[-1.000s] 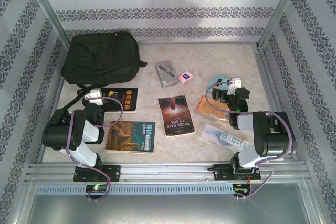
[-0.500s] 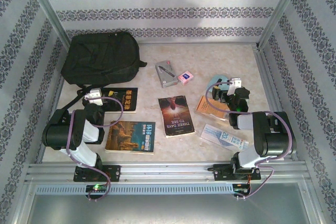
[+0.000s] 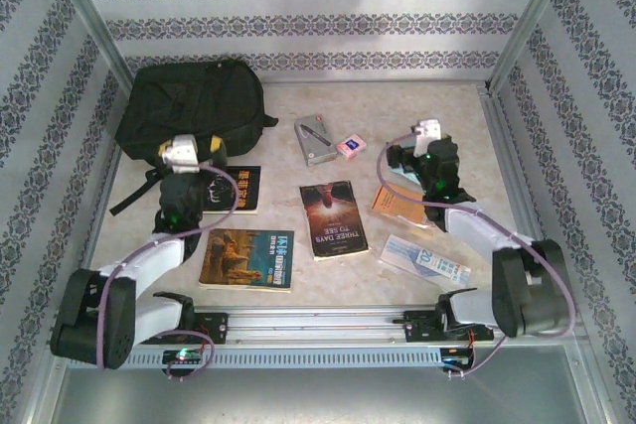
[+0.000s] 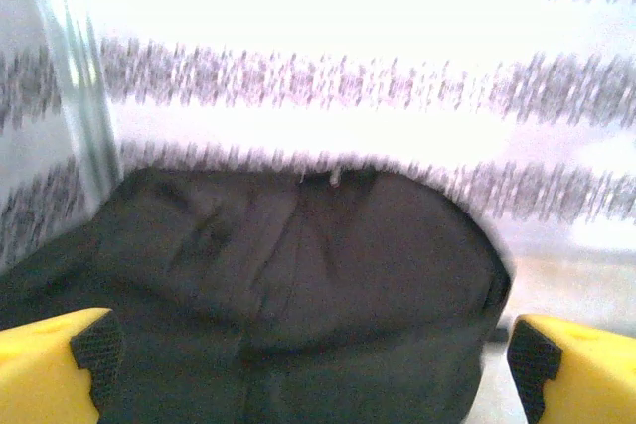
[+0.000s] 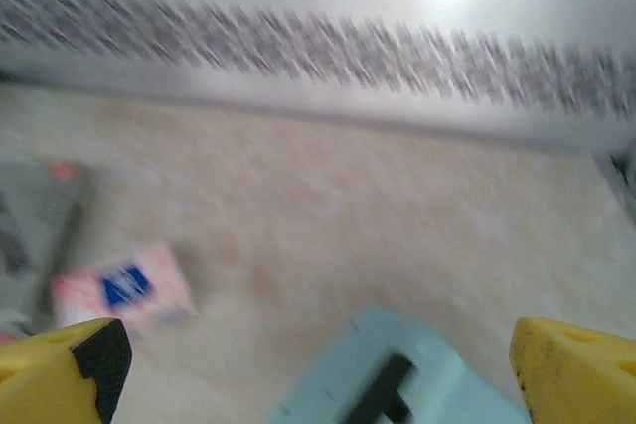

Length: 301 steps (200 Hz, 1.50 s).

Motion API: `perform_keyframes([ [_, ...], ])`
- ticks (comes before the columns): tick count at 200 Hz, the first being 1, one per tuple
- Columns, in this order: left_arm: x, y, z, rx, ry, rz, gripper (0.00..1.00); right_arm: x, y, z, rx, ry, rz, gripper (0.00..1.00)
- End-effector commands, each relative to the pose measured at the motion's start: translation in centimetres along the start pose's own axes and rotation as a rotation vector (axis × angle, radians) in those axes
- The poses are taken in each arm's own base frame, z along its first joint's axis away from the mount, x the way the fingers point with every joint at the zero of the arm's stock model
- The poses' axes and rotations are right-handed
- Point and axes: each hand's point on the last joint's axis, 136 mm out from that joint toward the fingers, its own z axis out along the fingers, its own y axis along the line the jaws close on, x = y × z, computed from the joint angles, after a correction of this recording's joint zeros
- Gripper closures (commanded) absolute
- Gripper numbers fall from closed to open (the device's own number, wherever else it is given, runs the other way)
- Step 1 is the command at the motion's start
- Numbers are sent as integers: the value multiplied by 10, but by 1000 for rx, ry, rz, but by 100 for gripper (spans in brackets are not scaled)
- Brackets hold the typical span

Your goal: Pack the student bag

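left fingers (image 4: 60, 364): spread as wide as they go, nothing between the pads
left gripper (image 4: 316, 369): empty, at the near edge of the student bag (image 3: 194, 106), aimed straight into it; no contact visible
right fingers (image 5: 571, 369): also spread wide, nothing held
right gripper (image 5: 318, 364): well to the right of the bag, hanging over a pale teal item (image 5: 397, 374); what that item is, cannot tell
bag: lies flat in the far-left corner of the table (image 3: 437, 116), rounded end toward the right, one strap trailing off its near side
bag opening: no open mouth or gap visible; looks zipped, not certain
black book (image 3: 238, 189): just beside the bag's near edge, next to the left gripper
landscape-cover book (image 3: 248, 257): nearer than the bag, well apart from it
dark red book (image 3: 333, 218): right of and nearer than the bag
grey case (image 3: 314, 138): just right of the bag
pink pack (image 3: 349, 146): touching or just beside the grey case, on the side away from the bag
orange book (image 3: 397, 204): far right of the bag, partly under the right arm
blue-white packet (image 3: 424, 259): farthest from the bag, near right
done: nothing visibly packed; every item lies outside the bag
left: judged the very start; open the bag, load books and small items, close it
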Motion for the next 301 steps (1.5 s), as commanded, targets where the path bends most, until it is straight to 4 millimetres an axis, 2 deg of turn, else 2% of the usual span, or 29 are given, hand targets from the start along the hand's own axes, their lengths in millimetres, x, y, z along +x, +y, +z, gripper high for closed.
perform_keyframes([
  [1, -22, -20, 2, -27, 108, 96, 0, -27, 40, -20, -49, -4, -76, 2],
  [12, -41, -44, 3, 34, 118, 145, 0, -50, 67, -35, -93, -42, -131, 2],
  [23, -54, -67, 4, 112, 143, 193, 0, -73, 86, -50, -123, -74, -146, 2],
  [32, -62, -70, 6, 100, 196, 143, 0, -92, 95, -61, -147, -96, -128, 2],
  [35, -58, -70, 6, 95, 234, 127, 0, -97, 97, -64, -152, -100, -119, 2],
  [40, -69, -71, 9, 89, 261, 93, 0, -108, 98, -69, -150, -106, -90, 2],
  [51, -67, -77, 14, 103, 344, 95, 0, -123, 94, -79, -146, -86, 29, 2],
  [63, -63, -86, 21, 124, 332, 56, 0, -119, 78, -89, -105, 23, 254, 2],
  [77, -64, -100, 33, 173, 280, -46, 0, -116, 83, -95, -276, 89, 366, 2],
  [82, -62, -105, 39, 191, 318, -54, 0, -117, 77, -93, -297, 85, 451, 2],
  [91, -44, -113, 55, 174, 450, -54, 0, -111, 59, -89, -284, 98, 610, 2],
  [106, -17, -125, 76, 153, 595, -15, 0, -97, 42, -86, -272, 144, 750, 2],
  [117, -7, -131, 92, 138, 628, 3, 0, -81, 39, -84, -242, 251, 738, 2],
  [121, -4, -133, 98, 129, 640, 13, 0, -69, 41, -85, -229, 319, 717, 2],
  [132, 4, -130, 117, 62, 688, 33, 0, -50, 47, -87, -206, 420, 659, 2],
  [138, 10, -131, 126, 37, 717, 41, 0, -38, 47, -88, -167, 458, 657, 2],
  [140, 18, -130, 128, 27, 740, 48, 0, -34, 45, -88, -147, 470, 661, 2],
  [144, 17, -130, 135, 11, 748, 44, 0, -26, 43, -90, -116, 494, 670, 3],
  [160, 35, -134, 158, -29, 821, 46, 2, 0, 43, -93, -72, 575, 711, 11],
  [179, 58, -139, 177, -62, 881, 59, 10, 19, 41, -96, -38, 611, 739, 24],
  [189, 64, -144, 187, -57, 870, 44, 15, 26, 38, -97, -9, 619, 744, 30],
  [198, 71, -141, 193, -76, 861, 19, 19, 30, 34, -98, 19, 627, 746, 35],
  [220, 87, -131, 204, -129, 859, -16, 27, 34, 28, -98, 59, 638, 732, 41],
  [262, 116, -138, 218, -115, 855, -25, 38, 49, 31, -93, 64, 673, 715, 49],
  [283, 133, -136, 221, -125, 870, -5, 48, 57, 33, -92, 67, 692, 716, 52],
  [301, 145, -134, 221, -135, 886, 12, 61, 59, 34, -92, 58, 693, 717, 57],
])
